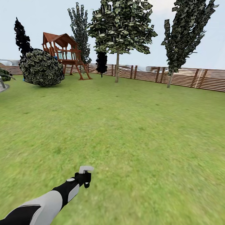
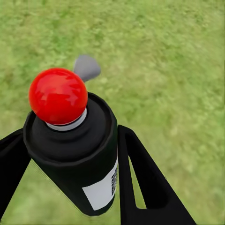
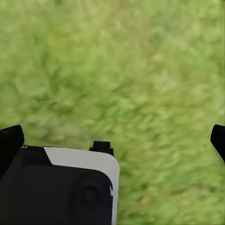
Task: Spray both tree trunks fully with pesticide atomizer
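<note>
Fenced lawn (image 1: pixel 131 126): left gripper (image 2: pixel 117 154) clamps the pesticide atomizer (image 2: pixel 75 150) upright; nearest bare-trunked tree (image 1: pixel 117 68) stands at twelve o'clock, well apart; right gripper (image 3: pixel 112 140) spread wide, empty.

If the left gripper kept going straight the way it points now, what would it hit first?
Probably the green lawn. The left gripper, shut on the black spray bottle with red tip, points down at grass; depth is unclear.

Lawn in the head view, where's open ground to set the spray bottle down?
The lawn lies bare from the left hand, which holds the atomizer, to the fence. It is crowded only at the far left, around the bush, the playset and the tree trunk.
</note>
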